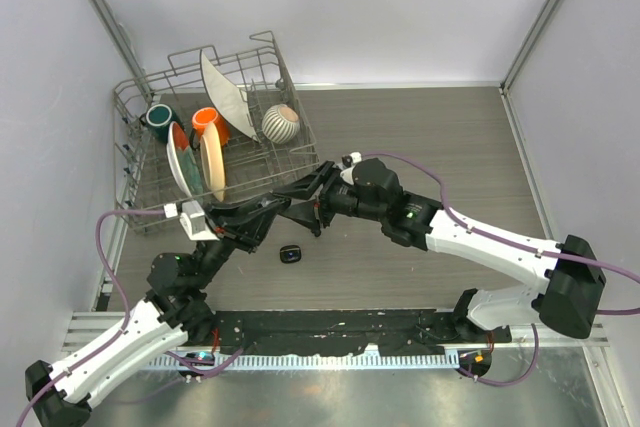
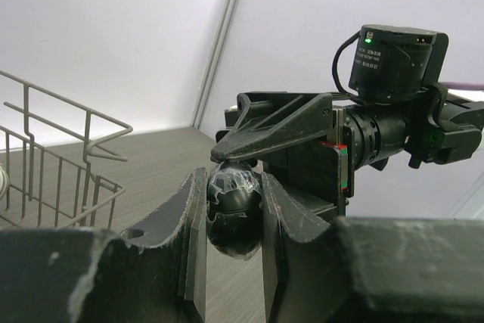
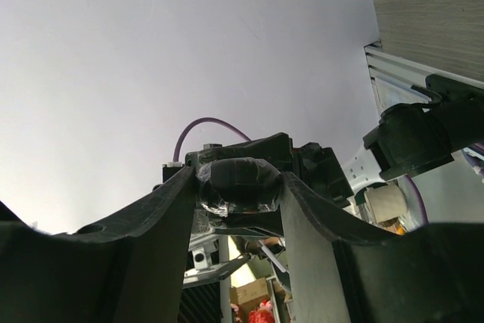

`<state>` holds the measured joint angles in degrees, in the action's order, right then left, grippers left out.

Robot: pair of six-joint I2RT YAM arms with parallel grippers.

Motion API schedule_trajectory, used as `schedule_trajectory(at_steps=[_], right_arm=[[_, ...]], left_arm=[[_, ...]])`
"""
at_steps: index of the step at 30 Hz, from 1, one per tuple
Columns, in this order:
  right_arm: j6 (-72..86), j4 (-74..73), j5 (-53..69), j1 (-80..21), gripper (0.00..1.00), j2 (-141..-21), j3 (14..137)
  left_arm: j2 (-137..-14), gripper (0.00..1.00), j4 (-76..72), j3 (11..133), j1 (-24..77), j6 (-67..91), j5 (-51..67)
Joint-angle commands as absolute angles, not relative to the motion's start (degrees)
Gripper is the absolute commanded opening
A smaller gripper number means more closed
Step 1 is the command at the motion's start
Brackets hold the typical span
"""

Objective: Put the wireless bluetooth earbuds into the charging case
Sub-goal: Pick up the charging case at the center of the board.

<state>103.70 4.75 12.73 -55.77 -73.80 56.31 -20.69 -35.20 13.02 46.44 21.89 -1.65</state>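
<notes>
two grippers met tip to tip in the air above the table (image 1: 450, 147), just in front of the dish rack (image 1: 130, 162). left gripper (image 2: 233, 187): fingers nearly closed, pinching a black glossy piece (image 2: 236, 225) by its sides. in the left wrist view the piece stood taller than wide and bulged out above and below the pads. right gripper (image 3: 240, 179): likewise drawn in on what appeared to be the same piece, which in the right wrist view lay crosswise and spanned pad to pad w/ no gap visible. whether the piece was the case, an earbud or both together could not be told; its two rounded lobes suggested a case, approx. key relation: the grippers faced each other head-on, so the piece sat at the shared tip line, w/ the left pair gripping across one axis and the right pair across the other. a small black item (image 1: 290, 254) lay flat on the table, apart from both arms, directly toward the bases from the meeting point and between the arms. its long axis ran roughly left-right in the top view. it was too small to name w/ certainty. judged by reach, neither arm was clearly nearer to it, though the left fingers looked marginally closer. any next move likely depended on one gripper keeping hold of the piece while the other worked on it.
</notes>
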Motion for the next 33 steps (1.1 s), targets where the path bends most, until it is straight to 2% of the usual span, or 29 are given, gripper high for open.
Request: schedule_trajectory(at_steps=[1, 5, 7, 8, 9, 10, 12, 13, 17, 21, 24, 33], right_arm=[[103.98, 8.96, 13.63, -56.08, 0.49, -73.57, 56.69], [104.06, 11.07, 13.01, -56.07, 0.14, -73.13, 55.46], [103.80, 12.91, 12.83, -56.07, 0.03, -72.86, 54.85], [103.71, 13.53, 12.66, -56.07, 0.01, -72.77, 54.50], [103.62, 14.58, 12.40, -56.07, 0.01, -72.60, 53.97], [103.62, 14.76, 12.13, -56.07, 0.01, -72.34, 53.70], [103.10, 14.68, 11.25, -56.07, 0.01, -71.90, 53.53], [102.75, 14.33, 10.99, -56.07, 0.01, -71.55, 53.53], [101.52, 12.58, 10.37, -55.99, 0.01, -71.37, 53.96], [99.15, 10.29, 10.02, -55.99, 0.01, -71.63, 55.28], [98.35, 10.11, 10.02, -55.99, 0.01, -71.54, 55.37], [97.30, 10.46, 11.25, -55.99, 0.01, -72.42, 56.16]], left_arm=[[-20.92, 0.00, -37.71, 12.92, 46.58, 21.62, -1.23], [-20.57, 0.00, -36.74, 13.09, 46.58, 22.06, -1.41], [-20.57, 0.04, -36.30, 13.10, 46.58, 23.11, -1.67], [-20.57, 0.10, -35.69, 13.18, 46.58, 23.72, -2.10], [-20.48, 0.32, -35.60, 13.01, 46.58, 25.12, -2.28], [-20.48, 0.44, -35.60, 12.92, 46.50, 25.66, -1.68], [-20.22, 0.63, -35.25, 12.83, 46.58, 25.93, -0.62], [-20.04, 0.65, -34.90, 13.01, 46.58, 26.10, -0.18], [-19.25, 0.67, -33.14, 13.36, 46.50, 25.75, 2.37], [-18.72, 0.52, -31.56, 13.88, 46.50, 25.31, 2.37], [-18.46, 0.45, -30.15, 14.15, 46.58, 24.96, 2.55], [-20.21, 0.44, -30.41, 14.68, 46.58, 24.87, 3.95]])
